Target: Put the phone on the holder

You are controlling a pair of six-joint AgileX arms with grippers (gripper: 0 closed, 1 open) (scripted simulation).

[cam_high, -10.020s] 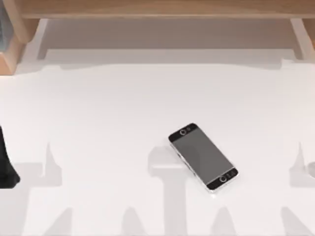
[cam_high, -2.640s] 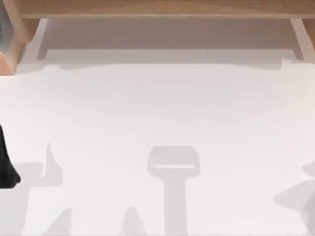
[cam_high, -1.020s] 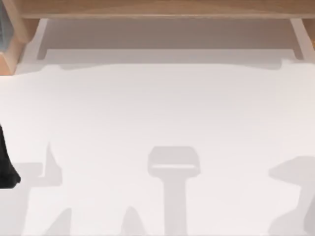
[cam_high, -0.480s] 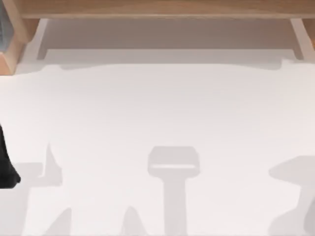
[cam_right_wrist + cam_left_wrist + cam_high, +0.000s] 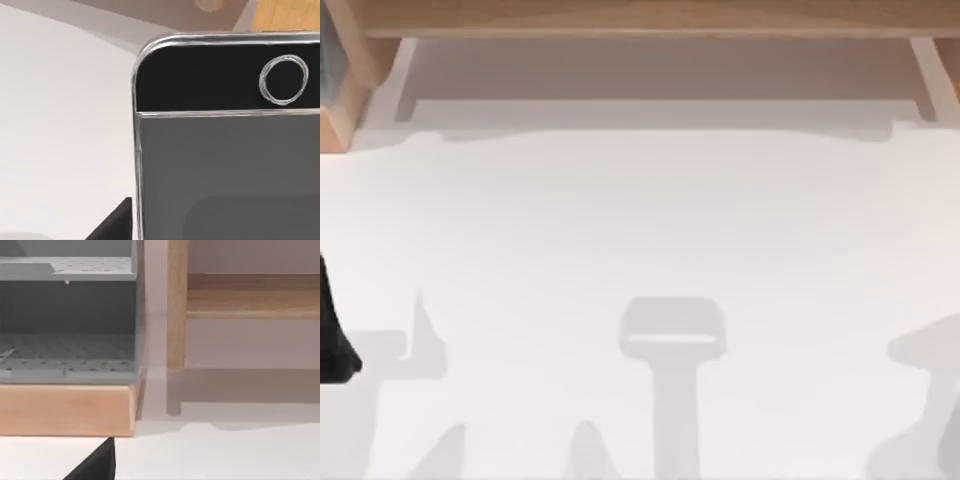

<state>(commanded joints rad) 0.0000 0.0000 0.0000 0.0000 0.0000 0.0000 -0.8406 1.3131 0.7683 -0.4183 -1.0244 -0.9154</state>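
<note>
The phone (image 5: 225, 165) fills most of the right wrist view, very close. It has a grey screen, a black band at its end, a round button (image 5: 284, 80) and a silver rim. My right gripper (image 5: 210, 232) is shut on it, with one dark finger (image 5: 112, 222) beside its edge. It is held off the white table (image 5: 640, 230). A black object (image 5: 332, 340) is cut off by the top view's left edge; I cannot tell whether it is the holder. One dark finger (image 5: 95, 466) of my left gripper (image 5: 160, 476) points at the back left corner.
A wooden shelf (image 5: 640, 18) runs along the back of the table. A grey perforated rack (image 5: 67, 315) on a wooden base (image 5: 65, 410) stands at the back left, beside a wooden post (image 5: 176, 305). Arm shadows lie along the table's near side.
The phone that lay right of centre 10 s ago has left the table. Over the last second the right arm's shadow at the right edge has shifted rightward. The left side is unchanged.
</note>
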